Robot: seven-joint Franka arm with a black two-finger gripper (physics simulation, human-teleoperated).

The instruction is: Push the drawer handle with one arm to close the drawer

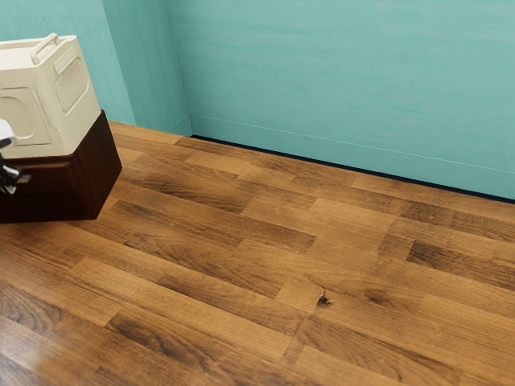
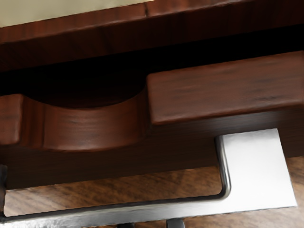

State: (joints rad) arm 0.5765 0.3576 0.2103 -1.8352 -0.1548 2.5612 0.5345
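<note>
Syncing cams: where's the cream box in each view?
Exterior view: cream box at the exterior view's left, on the dark wood cabinet.
Wrist view: a cream patch, likely the box, bordering the top board, across the dark gap from the metal handle.
Shared landmark: the dark wood cabinet.

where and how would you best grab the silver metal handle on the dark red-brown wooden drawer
I'd take the handle by its long slim bar, clear of the broad flat end, coming from in front of the drawer: the bar stands off the drawer's face, leaving a gap behind it.
</note>
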